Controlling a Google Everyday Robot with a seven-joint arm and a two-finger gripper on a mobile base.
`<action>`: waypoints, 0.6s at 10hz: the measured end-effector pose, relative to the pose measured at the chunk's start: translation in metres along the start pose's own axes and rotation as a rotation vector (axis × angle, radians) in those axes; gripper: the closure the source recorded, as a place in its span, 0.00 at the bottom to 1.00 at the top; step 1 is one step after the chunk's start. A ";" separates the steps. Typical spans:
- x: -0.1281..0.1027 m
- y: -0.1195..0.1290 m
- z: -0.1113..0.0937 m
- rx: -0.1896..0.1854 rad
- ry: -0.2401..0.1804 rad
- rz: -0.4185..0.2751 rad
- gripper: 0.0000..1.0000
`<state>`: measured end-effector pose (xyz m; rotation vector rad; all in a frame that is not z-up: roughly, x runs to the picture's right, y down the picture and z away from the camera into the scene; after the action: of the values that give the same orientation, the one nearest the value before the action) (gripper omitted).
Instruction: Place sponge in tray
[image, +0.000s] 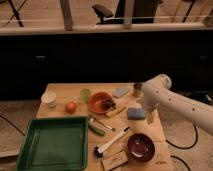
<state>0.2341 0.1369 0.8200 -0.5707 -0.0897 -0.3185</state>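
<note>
The slate-blue sponge (135, 113) lies flat on the wooden table, right of centre. The green tray (50, 145) fills the table's front left corner, and nothing lies in it. My white arm reaches in from the right and bends down over the table's right edge. My gripper (149, 117) hangs just to the right of the sponge, close beside it. It does not touch the sponge.
An orange bowl (101, 102) with dark food sits beside a green cup (86, 95), an orange fruit (71, 106) and a white cup (49, 99). Behind the sponge are a pale grey-blue pad (120, 92) and a metal can (137, 90). In front are a dark-red bowl (139, 146) and a brush (112, 142).
</note>
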 end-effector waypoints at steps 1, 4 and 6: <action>0.000 -0.002 0.002 0.000 -0.003 -0.006 0.20; 0.002 -0.006 0.008 -0.009 -0.017 -0.018 0.20; 0.003 -0.008 0.012 -0.012 -0.024 -0.024 0.20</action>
<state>0.2345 0.1364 0.8346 -0.5860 -0.1178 -0.3355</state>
